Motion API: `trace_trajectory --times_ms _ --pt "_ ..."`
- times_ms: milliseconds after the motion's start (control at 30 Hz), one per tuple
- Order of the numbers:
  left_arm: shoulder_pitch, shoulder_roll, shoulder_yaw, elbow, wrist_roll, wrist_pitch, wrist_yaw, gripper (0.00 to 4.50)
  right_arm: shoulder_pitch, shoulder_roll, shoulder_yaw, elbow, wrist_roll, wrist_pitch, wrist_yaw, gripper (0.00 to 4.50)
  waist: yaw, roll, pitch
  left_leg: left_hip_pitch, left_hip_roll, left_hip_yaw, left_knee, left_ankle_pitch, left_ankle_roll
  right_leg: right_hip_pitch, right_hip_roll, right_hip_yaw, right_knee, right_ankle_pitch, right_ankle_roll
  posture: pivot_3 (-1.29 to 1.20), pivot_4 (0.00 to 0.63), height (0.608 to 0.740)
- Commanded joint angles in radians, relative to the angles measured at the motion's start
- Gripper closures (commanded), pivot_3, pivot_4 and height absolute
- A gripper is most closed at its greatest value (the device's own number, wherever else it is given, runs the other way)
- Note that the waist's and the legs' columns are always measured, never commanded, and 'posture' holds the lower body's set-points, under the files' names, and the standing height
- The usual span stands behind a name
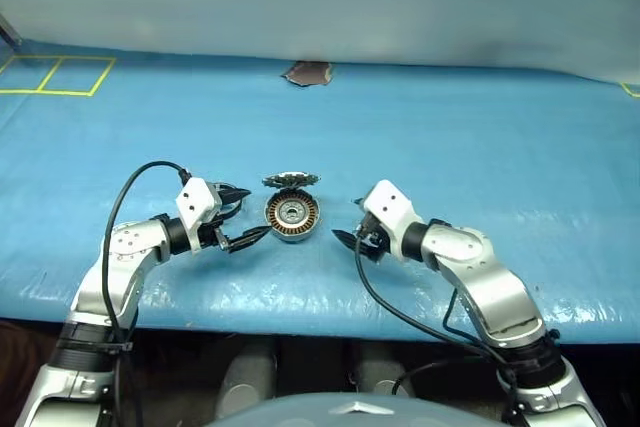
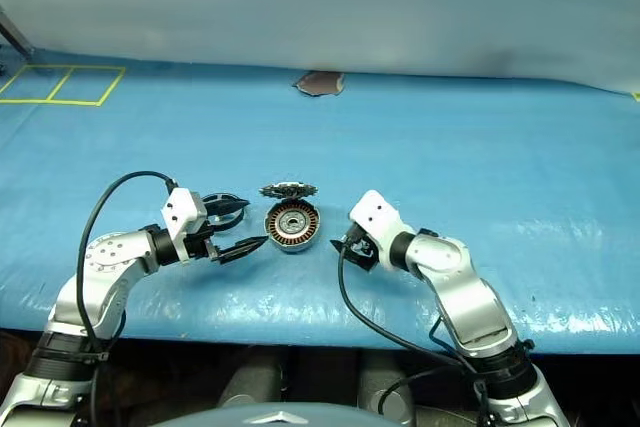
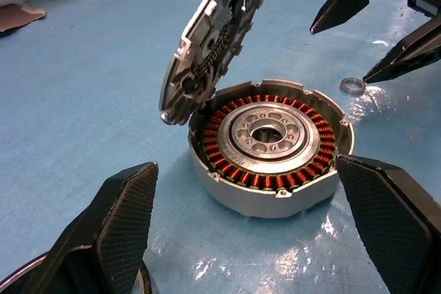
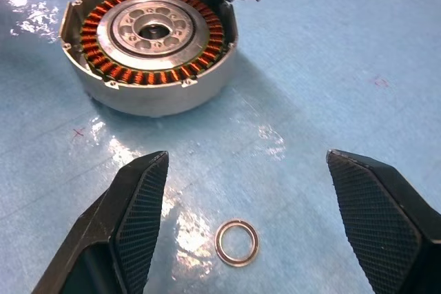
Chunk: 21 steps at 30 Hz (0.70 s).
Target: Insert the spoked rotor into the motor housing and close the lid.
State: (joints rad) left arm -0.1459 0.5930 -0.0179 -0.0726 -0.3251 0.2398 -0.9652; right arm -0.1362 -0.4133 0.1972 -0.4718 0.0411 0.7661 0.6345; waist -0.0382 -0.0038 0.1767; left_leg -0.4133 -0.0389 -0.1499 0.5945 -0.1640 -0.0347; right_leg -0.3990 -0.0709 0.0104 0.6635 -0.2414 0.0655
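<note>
Two silver-grey metal arms here, rounded segments joined by black bands. Each wrist carries a white boxy block ahead of the left gripper (image 1: 243, 217) and right gripper (image 1: 352, 227). Black cables loop off both arms. The fingers (image 4: 141, 215) are black wedges, pointed, with cross-hatched textured pads.

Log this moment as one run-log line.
rotor: thin-rimmed round part lying on table by left end effector, not seated | left end effector: open | right end effector: open
</note>
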Motion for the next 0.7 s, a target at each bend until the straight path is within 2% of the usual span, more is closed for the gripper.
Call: trace_trajectory --times_ms 33,233,567,667,700 --pt "-0.008 0.009 -0.002 0.008 -0.013 0.006 -0.025 0.0 0.012 0.016 -0.04 -0.001 0.027 -0.032 -0.035 0.64 0.0 0.0 0.0 0.0 0.0 0.0 0.0 0.0 0.0 0.0 0.0 0.0 0.0 0.0 0.0 0.0 0.15 0.74" --pt "-0.011 0.002 -0.001 0.008 -0.013 0.012 -0.033 0.0 0.03 0.048 -0.017 0.028 0.052 -0.041 -0.065 0.64 0.002 0.0 0.0 0.0 0.0 0.001 0.0 0.0 0.0 0.0 0.0 0.001 -0.001 0.0 0.0 0.0 0.15 0.74" --pt "-0.012 -0.002 -0.015 0.004 -0.015 0.022 -0.057 0.0 0.085 0.043 -0.009 0.073 0.057 -0.051 -0.105 0.64 0.002 0.0 0.0 0.0 -0.001 0.001 0.001 0.0 0.001 0.0 0.0 0.001 -0.001 0.0 0.0 0.0 0.15 0.74" --pt "-0.017 -0.003 -0.024 0.008 -0.012 0.023 -0.06 0.0 0.094 0.043 -0.011 0.074 0.059 -0.051 -0.112 1.21 0.003 0.0 0.0 0.0 0.0 0.001 0.001 0.0 0.001 0.0 0.0 0.001 -0.001 0.0 0.0 0.0 0.15 0.74" --pt "-0.018 -0.003 -0.026 0.009 -0.011 0.022 -0.06 0.0 0.097 0.043 -0.008 0.073 0.06 -0.051 -0.114 1.54 0.003 0.0 0.0 0.0 0.0 0.001 0.001 0.0 0.001 0.0 0.0 0.001 -0.001 0.0 0.0 0.0 0.15 0.74"
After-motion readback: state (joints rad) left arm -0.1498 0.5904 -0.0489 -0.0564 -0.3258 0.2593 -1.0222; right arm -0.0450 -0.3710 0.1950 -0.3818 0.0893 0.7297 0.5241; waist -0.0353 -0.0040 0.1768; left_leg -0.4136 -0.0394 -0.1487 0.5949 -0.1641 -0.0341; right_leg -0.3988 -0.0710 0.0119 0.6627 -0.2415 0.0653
